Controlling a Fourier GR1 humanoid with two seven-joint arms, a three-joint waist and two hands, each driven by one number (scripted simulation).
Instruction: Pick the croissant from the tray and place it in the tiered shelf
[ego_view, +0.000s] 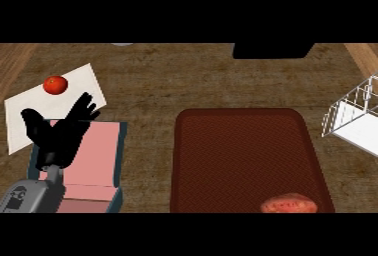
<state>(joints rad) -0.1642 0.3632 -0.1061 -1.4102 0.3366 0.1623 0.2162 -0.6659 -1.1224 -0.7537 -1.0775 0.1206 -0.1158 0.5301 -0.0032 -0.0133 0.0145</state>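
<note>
In the head view we see the croissant (289, 204) lying on the tray (244, 150), at its near right corner and partly cut off by the view's lower edge. The shelf (353, 120), a white wire frame, stands well apart at the right edge of the counter (162, 75).

We judge the risks as these. The croissant sits close to the tray's raised rim, so fingers coming down from the near side could catch the rim or nudge the pastry instead of closing round it. The shelf is open wire, so a carry that comes in low could strike the frame, and a release over its edge could let the croissant tip out.

Our left hand (60, 131) shows at the left, over a pink box (96, 165) and the edge of a white sheet (66, 107) that bears a tomato (55, 84). Its fingers are straight and spread, pointing up and away, and it holds nothing. The grey forearm enters from the lower left. Our right hand does not show.
</note>
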